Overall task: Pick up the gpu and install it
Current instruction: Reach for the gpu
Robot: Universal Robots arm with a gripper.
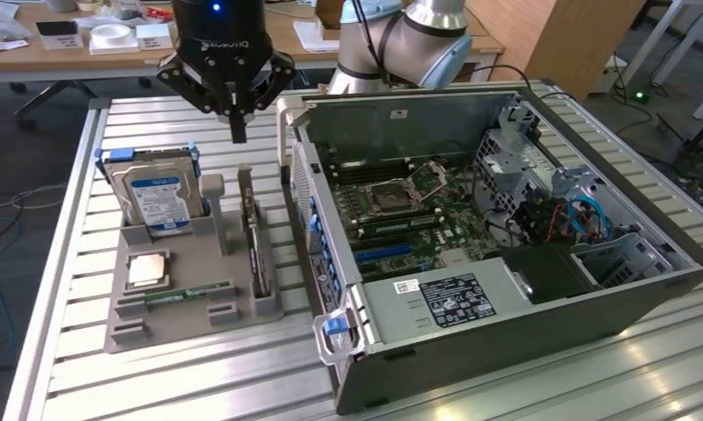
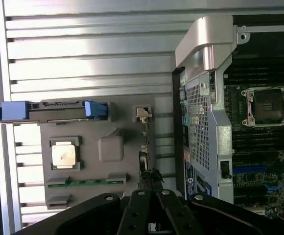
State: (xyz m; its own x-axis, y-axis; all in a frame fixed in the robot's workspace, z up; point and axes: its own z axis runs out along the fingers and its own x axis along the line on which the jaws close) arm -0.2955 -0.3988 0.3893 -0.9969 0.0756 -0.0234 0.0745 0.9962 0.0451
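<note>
Exterior view: gpu (image 1: 254,239) upright in gray holder (image 1: 175,320), pincer (image 1: 239,132) above.

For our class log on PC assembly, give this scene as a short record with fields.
gripper: above the tray, in line with the gpu, jaws shut, empty
gpu: on edge in its tray slot, untouched
tray: also holds hard drive, CPU, memory stick
case: open, motherboard exposed

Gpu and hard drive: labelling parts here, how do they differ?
In the grey plastic holder, the thin dark gpu card runs lengthwise along one side; the boxy hard drive with blue-white label sits across one end and is much thicker. Both stand upright on edge.
</note>
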